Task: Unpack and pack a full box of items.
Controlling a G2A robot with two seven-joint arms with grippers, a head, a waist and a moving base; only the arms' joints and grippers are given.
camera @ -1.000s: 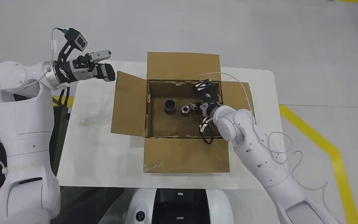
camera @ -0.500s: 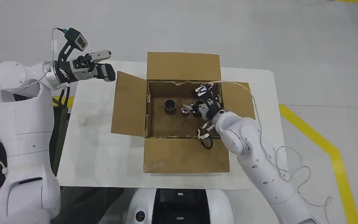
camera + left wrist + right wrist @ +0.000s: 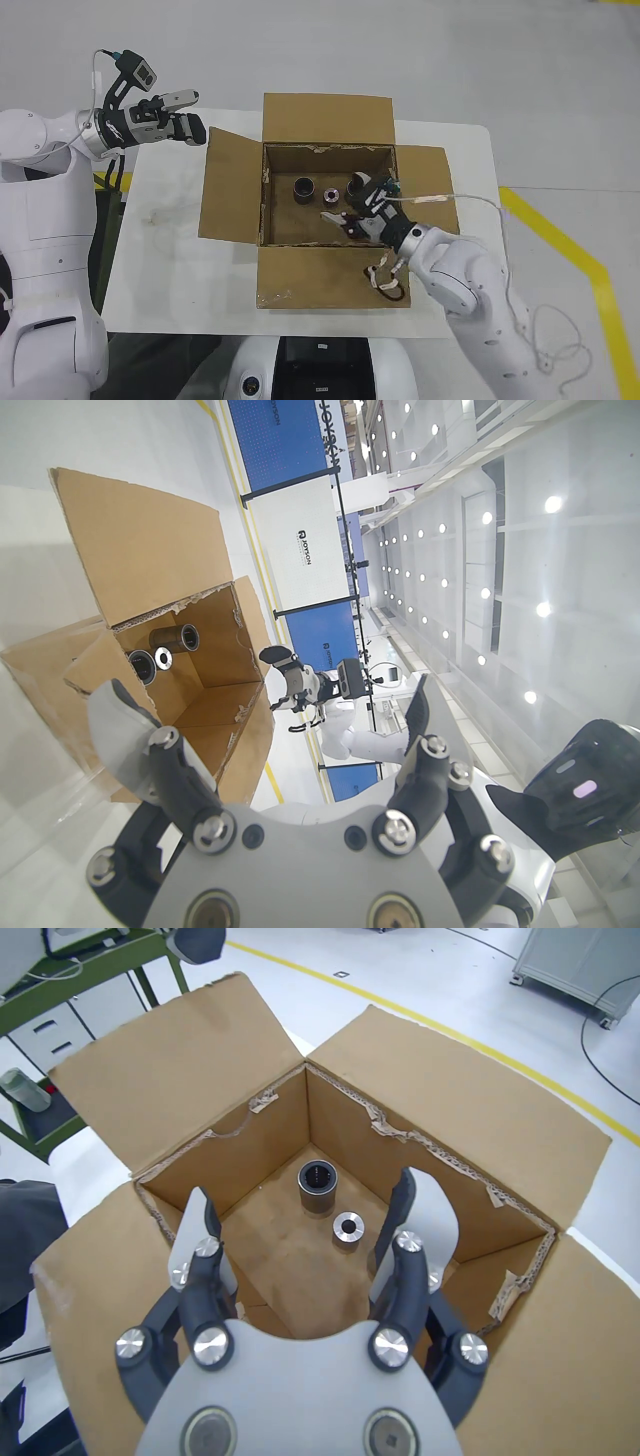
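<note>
An open cardboard box (image 3: pixel 328 282) stands mid-table with its flaps spread. On its floor a dark metal cylinder (image 3: pixel 303 188) stands upright, with a small silver ring (image 3: pixel 328 195) just right of it. The right wrist view looks down on the same cylinder (image 3: pixel 318 1188) and ring (image 3: pixel 349 1230) from above the box (image 3: pixel 450 1118). My right gripper (image 3: pixel 350 203) hovers open and empty over the box's right half, right of the ring; its fingers (image 3: pixel 200 1223) are spread wide. My left gripper (image 3: pixel 198 115) hangs open and empty past the box's left flap, at the far left corner of the table.
The white table (image 3: pixel 160 250) has bare room left of the box. A looped cable (image 3: pixel 387 285) from the right arm hangs over the box's near flap. A green cart (image 3: pixel 75 988) stands off the table's left side, and a yellow floor line (image 3: pixel 560 240) runs at the right.
My right gripper has drawn back from the box's far right corner toward the near side, still open and empty. The left arm has not moved.
</note>
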